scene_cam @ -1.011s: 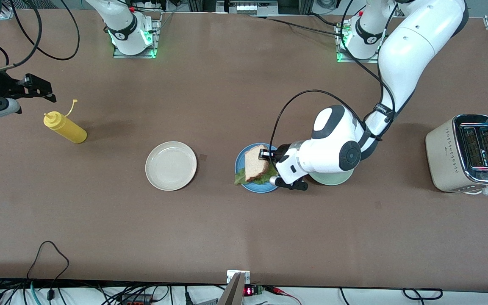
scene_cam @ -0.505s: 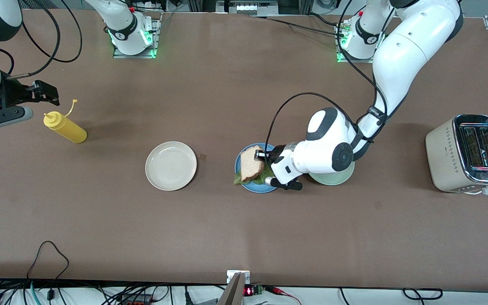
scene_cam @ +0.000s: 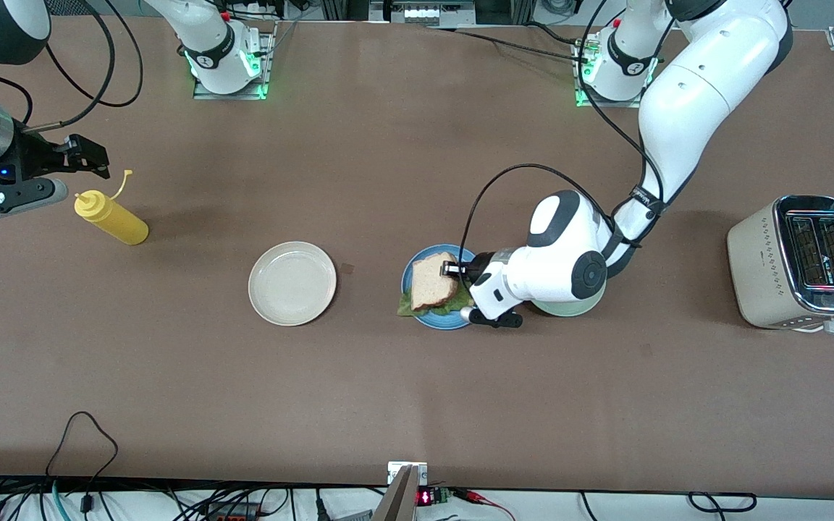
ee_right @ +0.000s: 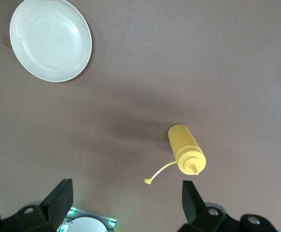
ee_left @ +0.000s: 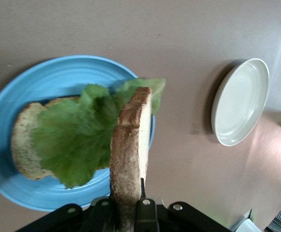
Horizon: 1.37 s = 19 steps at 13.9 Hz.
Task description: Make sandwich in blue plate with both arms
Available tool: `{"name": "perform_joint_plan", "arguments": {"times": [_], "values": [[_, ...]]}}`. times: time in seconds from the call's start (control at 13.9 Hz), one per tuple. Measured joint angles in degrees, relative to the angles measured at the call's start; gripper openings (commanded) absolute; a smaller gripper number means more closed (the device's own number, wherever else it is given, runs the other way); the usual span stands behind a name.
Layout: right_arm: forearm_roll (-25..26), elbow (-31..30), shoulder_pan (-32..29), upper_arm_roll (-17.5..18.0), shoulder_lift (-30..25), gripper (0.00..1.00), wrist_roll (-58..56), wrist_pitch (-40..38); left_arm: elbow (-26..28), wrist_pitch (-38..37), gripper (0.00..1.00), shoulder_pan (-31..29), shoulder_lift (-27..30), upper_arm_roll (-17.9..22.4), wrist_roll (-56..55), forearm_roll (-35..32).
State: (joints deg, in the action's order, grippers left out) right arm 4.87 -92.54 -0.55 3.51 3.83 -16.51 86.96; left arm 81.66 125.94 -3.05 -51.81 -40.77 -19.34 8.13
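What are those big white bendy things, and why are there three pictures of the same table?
They are two robot arms, each ending in a two-finger gripper. One picture is from a camera high above the table; the other two are from small cameras on each arm's wrist.

The left gripper is over the blue plate, shut on a bread slice. Under it, on that plate, lie another slice and a lettuce leaf, so it is building a sandwich.

The right gripper waits, open and holding nothing, over the right arm's end of the table beside a yellow bottle that stands upright.

Also on the table: a white plate toward that end from the blue plate, a pale green plate mostly hidden under the left arm, and a toaster at the left arm's end.
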Motion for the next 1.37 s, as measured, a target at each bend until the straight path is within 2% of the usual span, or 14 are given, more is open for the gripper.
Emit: {"name": "perform_joint_plan", "arguments": {"times": [0.36, 0.51, 0.72, 0.79, 0.87, 1.15, 1.37], "values": [[0.0, 0.02, 0.01, -0.01, -0.02, 1.0, 0.01, -1.47, 1.55, 0.0, 0.24, -1.95, -0.45, 0.41, 0.05, 0.0], [0.0, 0.03, 0.14, -0.01, -0.03, 1.0, 0.01, -1.47, 2.13, 0.0, 0.33, -2.0, -0.59, 1.18, 0.05, 0.0], [0.0, 0.05, 0.32, 0.0, -0.04, 1.0, 0.02, -1.51, 2.87, 0.0, 0.68, -2.12, -0.63, 2.76, 0.05, 0.0], [0.01, 0.05, 0.31, -0.03, -0.07, 1.0, 0.03, -1.59, 3.1, 0.0, 0.92, -2.22, -0.63, 3.1, 0.05, 0.0], [0.04, 0.05, 0.29, -0.13, -0.12, 1.0, 0.06, -1.62, 3.37, 0.0, 1.0, -2.36, -0.63, 3.34, 0.05, 0.0], [0.06, 0.05, 0.51, -2.44, -0.43, 1.0, 0.08, -1.61, 4.5, -0.54, 1.0, -3.62, 0.07, 3.41, 0.02, 0.0], [0.06, 0.05, 1.13, -3.32, -0.44, 1.0, 0.08, -1.6, 4.57, -5.68, 1.0, -5.88, 5.13, 3.27, 0.05, -0.02]]}}
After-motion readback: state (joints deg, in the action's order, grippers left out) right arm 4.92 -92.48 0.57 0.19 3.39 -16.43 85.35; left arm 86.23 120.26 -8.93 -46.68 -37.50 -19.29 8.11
